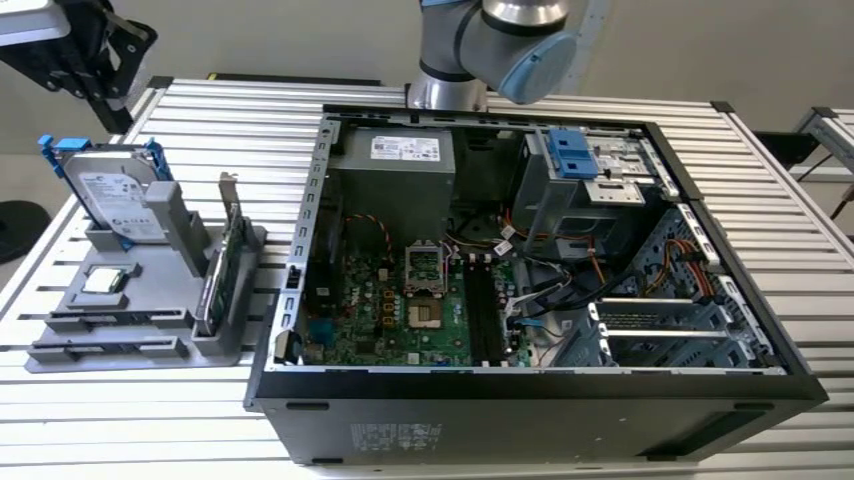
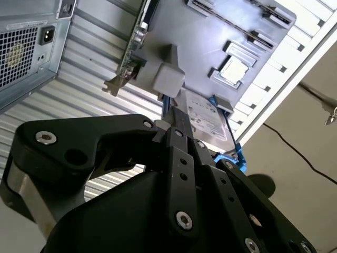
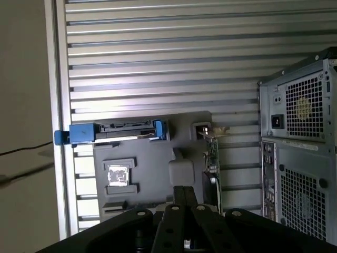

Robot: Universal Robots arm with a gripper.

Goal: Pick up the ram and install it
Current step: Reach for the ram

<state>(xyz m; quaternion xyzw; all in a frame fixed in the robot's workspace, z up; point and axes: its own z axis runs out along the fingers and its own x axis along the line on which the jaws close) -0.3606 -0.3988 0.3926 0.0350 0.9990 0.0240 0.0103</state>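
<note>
The big ribbed table (image 1: 240, 130) carries everything. The open computer case (image 1: 534, 420) lies across its middle. A grey holder (image 1: 134, 355) sits near the table's edge on the exterior view's left. The gripper (image 3: 184, 194) hangs high over that holder. In both wrist views its fingers (image 2: 176, 132) look pressed together with nothing between them.

A silver hard drive (image 1: 118, 200) stands at the holder's far end. A green card (image 1: 214, 295) stands on the holder's side nearest the case. The ram (image 1: 244, 255) seems to be the thin dark stick just beside the card, but I am not sure.

I think the pick-up has not started. Grabbing the ram calls for spread fingers lined up over its thin top edge, clear of the card.
</note>
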